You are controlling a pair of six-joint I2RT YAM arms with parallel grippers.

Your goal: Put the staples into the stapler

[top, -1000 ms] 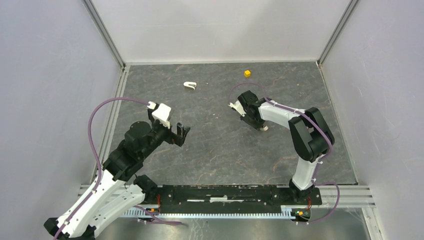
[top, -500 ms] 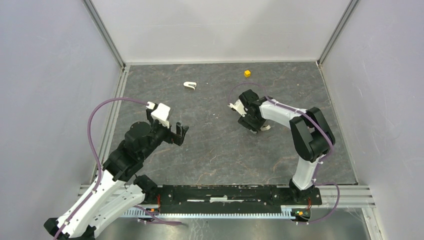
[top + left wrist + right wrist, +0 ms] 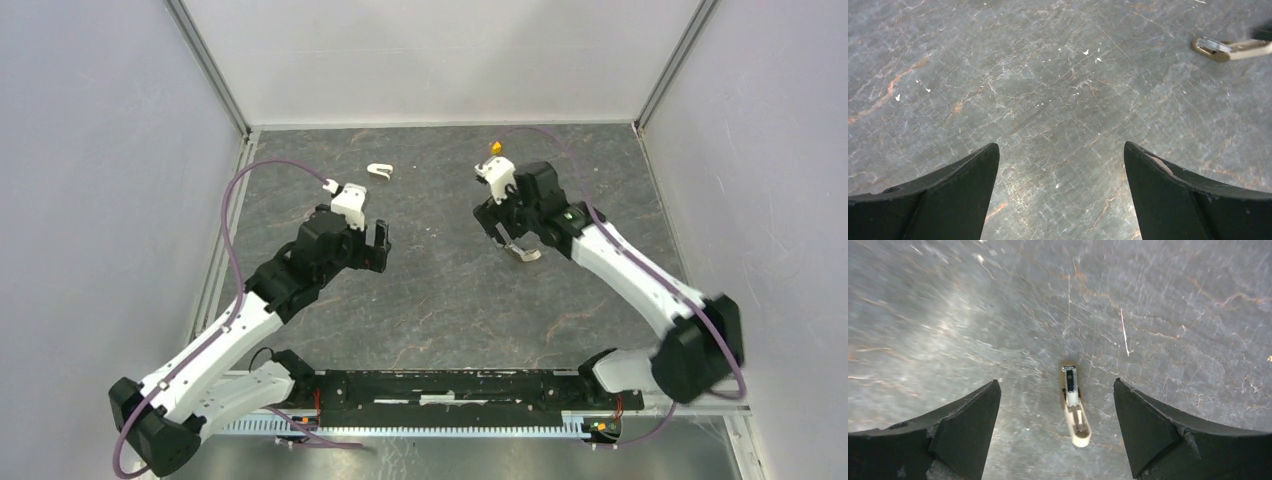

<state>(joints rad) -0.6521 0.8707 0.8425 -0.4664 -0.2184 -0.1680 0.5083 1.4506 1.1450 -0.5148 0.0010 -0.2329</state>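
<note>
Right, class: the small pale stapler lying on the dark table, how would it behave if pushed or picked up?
The stapler is small and looks like plastic, so probably light and stiff. It lies flat on the smooth table, so a push would likely slide or spin it, not roll it. Being slim, it might slip from a loose grip.

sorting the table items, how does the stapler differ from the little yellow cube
Colour: the stapler is cream-white with a metal channel; the yellow cube is yellow. Shape: the stapler is long and slim, the cube tiny and blocky. Place: the stapler lies below the right end effector, between its open fingers; the cube sits near the far wall. Both rest on the dark table.
</note>
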